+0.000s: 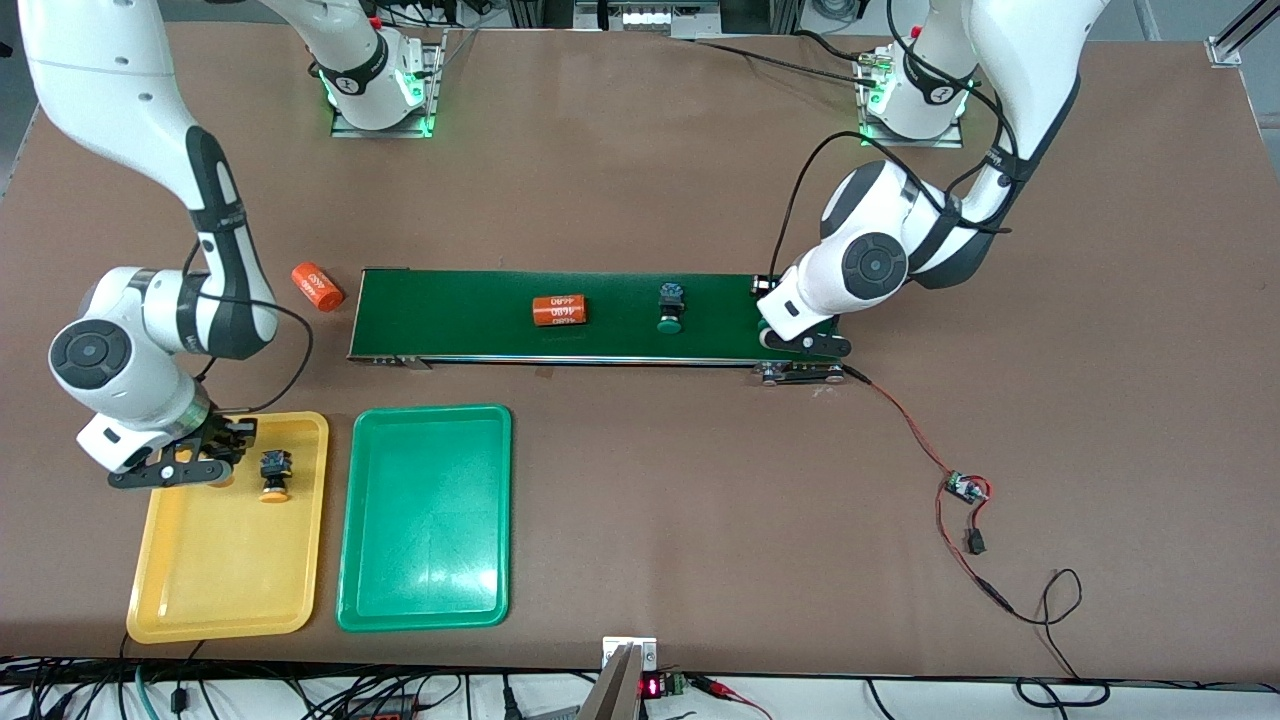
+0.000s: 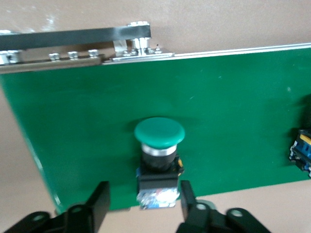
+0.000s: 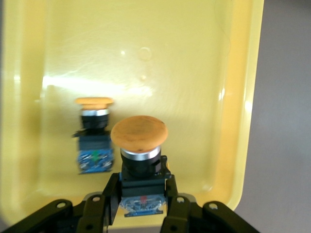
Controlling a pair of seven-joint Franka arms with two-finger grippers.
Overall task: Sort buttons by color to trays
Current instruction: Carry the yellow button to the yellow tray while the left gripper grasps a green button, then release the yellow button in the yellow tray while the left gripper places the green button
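**Two hands at work: one yellow button over its tray, one green button on the belt**

Front view: the right hand (image 1: pixel 205 462) is hanging over the yellow tray (image 1: pixel 215 590), at its end nearer the robots; one yellow-capped button (image 1: pixel 274 475) is lying in that tray just beside the hand; the green tray (image 1: pixel 425 560) is sitting beside it, toward the left arm's end of the worktop (image 1: pixel 640 180), with nothing in it. The left hand (image 1: pixel 800 345) is working at the left arm's end of the belt (image 1: pixel 450 320); a green-capped button (image 1: pixel 670 305) and an orange cylinder (image 1: pixel 559 310) are lying on the belt, and a second cylinder (image 1: pixel 317 286) is resting on the worktop off the belt's other end.

Left wrist view: the left hand (image 2: pixel 143 204) is standing spread around the dark body of another green button (image 2: pixel 159 165), fingers (image 2: pixel 99 206) apart from it on both sides; the button is lying at the belt's edge, cap pointing inward.

Right wrist view: the right hand (image 3: pixel 143 199) is pinching a second yellow button (image 3: pixel 140 155) by its dark blocky body, over the yellow tray, beside the one already lying there.

Risks, as I judge them: the green button is sitting at the belt's very edge, so a nudge could be tipping it off onto the worktop; the held yellow button, released from a height, could be rolling on its round cap or knocking its neighbour.
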